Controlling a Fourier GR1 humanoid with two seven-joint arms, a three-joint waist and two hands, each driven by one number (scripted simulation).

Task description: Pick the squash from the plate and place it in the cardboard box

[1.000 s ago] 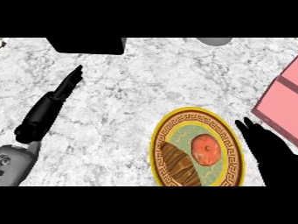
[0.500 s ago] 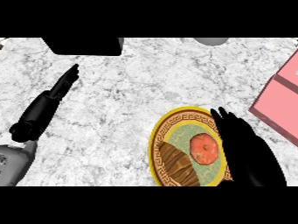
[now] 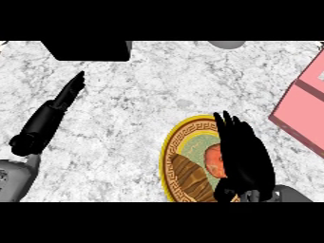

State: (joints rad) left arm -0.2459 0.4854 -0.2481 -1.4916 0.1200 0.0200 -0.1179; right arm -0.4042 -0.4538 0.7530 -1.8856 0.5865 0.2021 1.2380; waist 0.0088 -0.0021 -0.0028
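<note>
marble-patterned counter fills the view, white with grey veining. pink box sits at the right edge, its open side tilted toward the middle. a round plate with a gold patterned rim lies near the lower centre. the left hand rests on the counter at the left, fingers straight and together, holding nothing. the right hand is spread over the plate's right side, fingers extended and relaxed, covering most of the squash, whose orange-red left part shows on the plate; whether they touch is unclear.
</note>
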